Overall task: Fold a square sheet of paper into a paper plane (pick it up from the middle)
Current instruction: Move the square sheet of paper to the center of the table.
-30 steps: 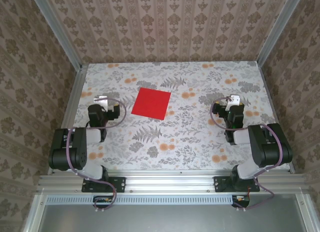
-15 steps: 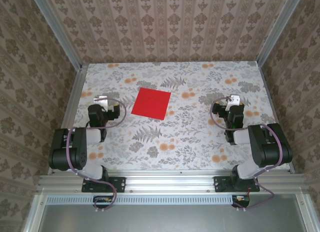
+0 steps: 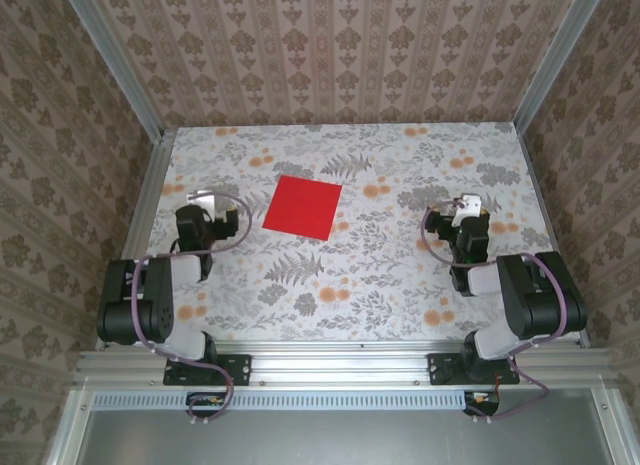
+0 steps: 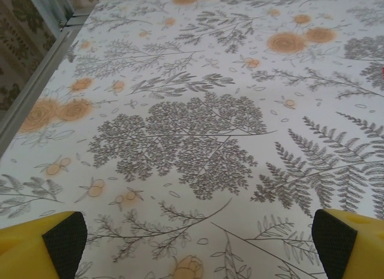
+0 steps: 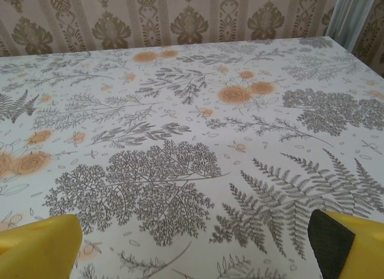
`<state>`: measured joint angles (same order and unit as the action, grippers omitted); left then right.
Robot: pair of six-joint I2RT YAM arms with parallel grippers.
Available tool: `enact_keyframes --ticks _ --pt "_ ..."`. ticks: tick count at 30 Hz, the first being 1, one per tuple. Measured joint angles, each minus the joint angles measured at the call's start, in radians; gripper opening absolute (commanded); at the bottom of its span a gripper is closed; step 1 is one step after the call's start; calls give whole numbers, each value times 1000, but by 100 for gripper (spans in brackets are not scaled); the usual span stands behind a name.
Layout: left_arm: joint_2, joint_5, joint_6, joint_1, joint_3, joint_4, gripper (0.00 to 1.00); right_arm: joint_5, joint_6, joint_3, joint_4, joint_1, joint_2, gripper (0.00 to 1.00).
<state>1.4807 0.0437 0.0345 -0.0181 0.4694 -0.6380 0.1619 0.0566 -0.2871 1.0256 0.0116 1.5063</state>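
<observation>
Square sheet of paper lies flat; left tool and right tool gape wide and empty, so we should pinch its middle lightly.

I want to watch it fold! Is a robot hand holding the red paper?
No, the square sheet of paper lies flat on the table, apart from the left gripper and the right gripper.

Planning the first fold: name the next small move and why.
Probably move the left gripper over the middle of the square sheet of paper: it lies flat and untouched, closer to that gripper than to the right gripper, and both stand open.
</observation>
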Motion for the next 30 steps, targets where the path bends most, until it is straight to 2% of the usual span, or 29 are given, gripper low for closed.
enact_keyframes --ticks 5,11,15,18,26,30 --pt "-120 25 -24 6 90 149 100 63 3 -21 -135 35 -165 100" --pt "-195 -4 -115 5 199 370 100 130 65 -186 -487 116 -319 100" --pt "-197 -70 -201 0 272 518 100 144 162 -353 -773 192 -323 100" --pt "-201 -129 -263 -24 291 592 100 129 233 -499 -959 294 -262 100" --pt "-236 -183 -356 -45 291 717 100 -19 420 -815 -1237 585 51 99" --pt "-241 -182 -375 -46 292 770 100 -90 522 -974 -1318 687 238 91"
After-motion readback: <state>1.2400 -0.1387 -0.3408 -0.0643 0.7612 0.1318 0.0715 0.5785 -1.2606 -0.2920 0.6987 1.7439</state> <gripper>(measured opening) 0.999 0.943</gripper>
